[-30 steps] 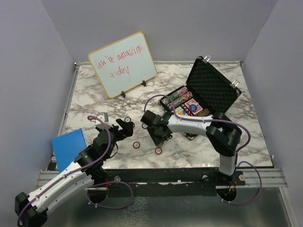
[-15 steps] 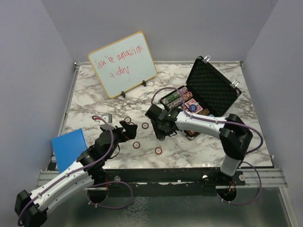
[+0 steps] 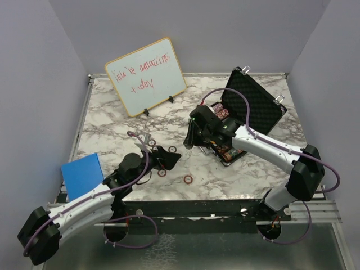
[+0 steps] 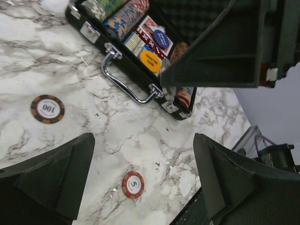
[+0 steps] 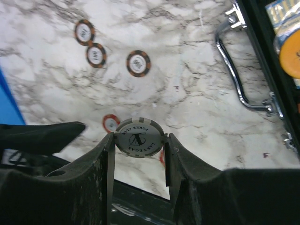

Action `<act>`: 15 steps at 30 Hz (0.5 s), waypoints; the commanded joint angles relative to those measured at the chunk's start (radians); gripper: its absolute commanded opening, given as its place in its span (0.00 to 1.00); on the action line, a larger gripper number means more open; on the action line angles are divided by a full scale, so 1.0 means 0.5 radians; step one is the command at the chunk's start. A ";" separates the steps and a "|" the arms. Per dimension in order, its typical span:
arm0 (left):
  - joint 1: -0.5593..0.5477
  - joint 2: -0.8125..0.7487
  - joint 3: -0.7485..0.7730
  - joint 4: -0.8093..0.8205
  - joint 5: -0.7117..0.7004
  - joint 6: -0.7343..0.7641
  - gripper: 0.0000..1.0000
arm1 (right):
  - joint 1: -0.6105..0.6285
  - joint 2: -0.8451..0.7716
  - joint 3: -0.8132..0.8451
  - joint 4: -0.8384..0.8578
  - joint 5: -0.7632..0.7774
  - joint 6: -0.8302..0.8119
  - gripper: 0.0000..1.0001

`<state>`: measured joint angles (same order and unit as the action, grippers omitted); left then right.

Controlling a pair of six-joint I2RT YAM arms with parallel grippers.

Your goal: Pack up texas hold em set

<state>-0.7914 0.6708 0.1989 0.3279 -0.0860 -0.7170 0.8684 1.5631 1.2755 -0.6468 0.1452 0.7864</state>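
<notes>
Briefcase (image 3: pixel 256 106), black, metal-edged, with egg-crate foam in its raised lid: lies open toward the far right of the marble-veined table (image 3: pixel 112 115), with the curved chrome handle (image 4: pixel 126 80) and a silver latch (image 4: pixel 89 32) on the side facing the arms. Holds rows of edge-striped poker chips (image 4: pixel 125 18) packed on their rims, a red-patterned card deck (image 4: pixel 149 26), and a round orange-yellow disc (image 4: pixel 150 61) just beside a smaller blue disc (image 4: pixel 161 38). Clamped in the right gripper (image 5: pixel 139 143): a grey-white chip (image 5: pixel 139 136), held upright by its rim between two dark, scuffed fingers, above bare marble just beside the handle side of the case. Hovers low over the table nearer the front, the left gripper (image 4: pixel 144 140), its wedge-shaped black fingers spread wide apart and empty. Below and between them, flat on the stone: a red chip (image 4: pixel 133 184) marked 5 and, well apart from it, an orange-and-black chip (image 4: pixel 47 108) marked 100. At the far left: a wood-framed whiteboard (image 3: pixel 146 76) with red writing, propped tilted. At the near left edge: a flat blue sheet (image 3: pixel 83 174).
</notes>
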 commanded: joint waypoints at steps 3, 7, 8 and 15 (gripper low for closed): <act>0.003 0.254 0.183 0.354 0.311 -0.009 0.93 | -0.016 -0.108 0.064 0.204 -0.222 0.270 0.28; 0.006 0.315 0.243 0.379 0.270 -0.058 0.99 | -0.024 -0.177 -0.006 0.301 -0.346 0.352 0.28; 0.004 0.330 0.251 0.392 0.253 -0.078 0.99 | -0.023 -0.191 -0.030 0.325 -0.370 0.377 0.28; 0.005 0.385 0.272 0.416 0.085 -0.184 0.77 | -0.028 -0.242 -0.111 0.415 -0.481 0.454 0.28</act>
<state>-0.7914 0.8555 0.3157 0.5056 0.0109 -0.7658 0.8616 1.4681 1.2346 -0.4870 -0.0399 0.9741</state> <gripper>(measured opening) 0.891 0.416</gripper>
